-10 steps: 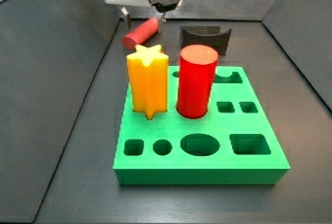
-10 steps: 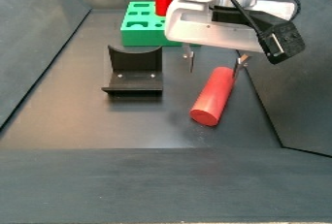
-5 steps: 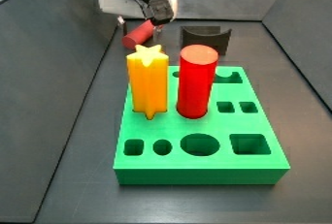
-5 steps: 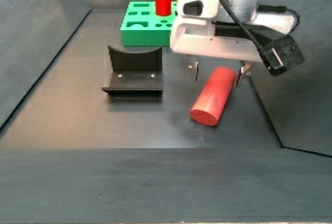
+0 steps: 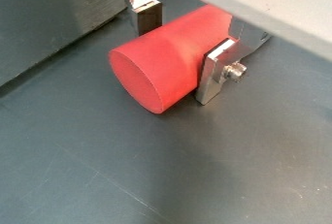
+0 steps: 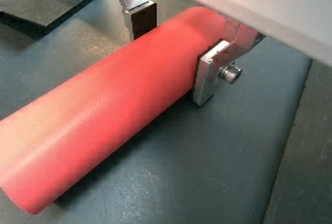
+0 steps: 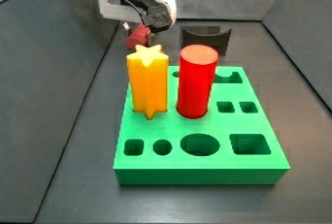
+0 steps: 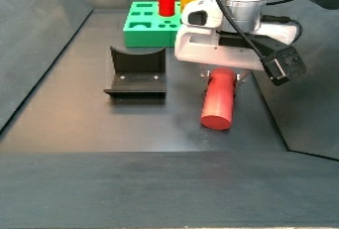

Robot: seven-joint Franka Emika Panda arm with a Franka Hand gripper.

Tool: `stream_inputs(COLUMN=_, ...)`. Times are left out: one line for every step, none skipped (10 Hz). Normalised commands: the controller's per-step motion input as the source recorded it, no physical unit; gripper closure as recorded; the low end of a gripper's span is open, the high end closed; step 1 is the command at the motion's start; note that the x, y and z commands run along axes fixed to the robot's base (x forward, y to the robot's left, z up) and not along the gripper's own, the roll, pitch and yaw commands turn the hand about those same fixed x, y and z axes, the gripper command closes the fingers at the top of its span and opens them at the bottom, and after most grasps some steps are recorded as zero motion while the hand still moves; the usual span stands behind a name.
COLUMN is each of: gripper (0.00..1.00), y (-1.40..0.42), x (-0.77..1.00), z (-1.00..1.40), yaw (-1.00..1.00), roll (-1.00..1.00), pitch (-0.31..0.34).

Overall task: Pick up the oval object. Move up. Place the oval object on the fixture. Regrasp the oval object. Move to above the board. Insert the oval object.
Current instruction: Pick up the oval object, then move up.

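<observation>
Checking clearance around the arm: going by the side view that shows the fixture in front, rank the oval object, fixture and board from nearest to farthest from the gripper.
1. Oval object: between the fingers of the gripper.
2. Fixture: on the floor beside it.
3. Board: at the back.

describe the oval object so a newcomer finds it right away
Start at the green board; in front of it, right of the black fixture, the claw straddles the oval object. It lies flat on the dark floor, unlike the two pegs standing upright in the board.
</observation>
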Motion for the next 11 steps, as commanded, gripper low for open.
stream_inputs(gripper=1.00, y=0.00, x=0.00, z=0.00, yaw=0.00, roll=0.00, pitch=0.000)
stream_inputs(gripper=1.00, y=0.00, x=0.00, z=0.00, yaw=0.00, roll=0.00, pitch=0.000)
stream_inputs(gripper=1.00, y=0.00, x=0.00, z=0.00, yaw=0.00, roll=0.00, pitch=0.000)
stream_inputs(gripper=1.00, y=0.00, x=0.00, z=0.00, yaw=0.00, roll=0.00, pitch=0.000)
stream_inputs(gripper=1.00, y=0.00, x=0.00, z=0.00, yaw=0.00, roll=0.00, pitch=0.000)
stream_inputs(gripper=1.00, y=0.00, x=0.00, z=0.00, yaw=0.00, roll=0.00, pitch=0.000)
stream_inputs(gripper=1.00, y=0.00, x=0.00, z=0.00, yaw=0.00, roll=0.00, pitch=0.000)
stream_inputs(gripper=1.00, y=0.00, x=0.00, z=0.00, yaw=0.00, roll=0.00, pitch=0.000)
stream_inputs(gripper=1.00, y=0.00, x=0.00, z=0.00, yaw=0.00, roll=0.00, pitch=0.000)
stream_inputs(gripper=1.00, y=0.00, x=0.00, z=0.00, yaw=0.00, roll=0.00, pitch=0.000)
stream_inputs(gripper=1.00, y=0.00, x=0.00, z=0.83, yaw=0.00, roll=0.00, pitch=0.000)
